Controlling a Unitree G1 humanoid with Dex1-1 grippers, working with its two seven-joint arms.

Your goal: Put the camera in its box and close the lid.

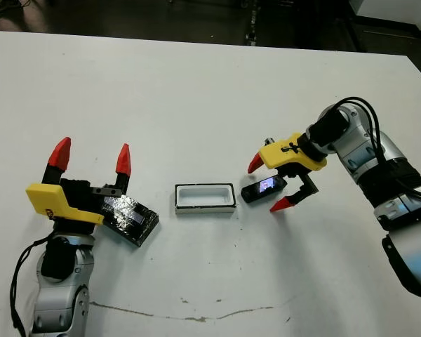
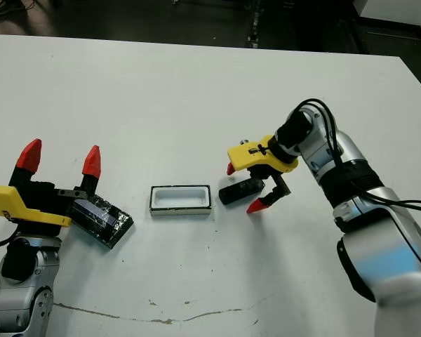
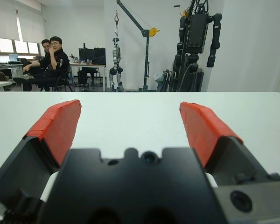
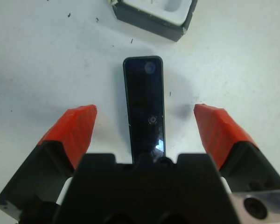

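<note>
The camera (image 1: 262, 188), a small black oblong with a bright glossy face, lies flat on the table just right of the box (image 1: 205, 198). That box is a shallow white-lined tray, open and empty. My right gripper (image 1: 271, 184) hangs open over the camera, one red fingertip on each side of it; the right wrist view shows the camera (image 4: 144, 107) between the fingers without contact. The black speckled lid (image 1: 130, 217) rests on the table at the left, partly under my left gripper (image 1: 91, 157), which is open and points forward across the table, holding nothing.
The white table (image 1: 196, 91) stretches wide behind the objects. A thin dark scuff line (image 1: 189, 316) runs along its near part. In the left wrist view, people (image 3: 49, 58) sit at desks beyond the table, with robot stands behind.
</note>
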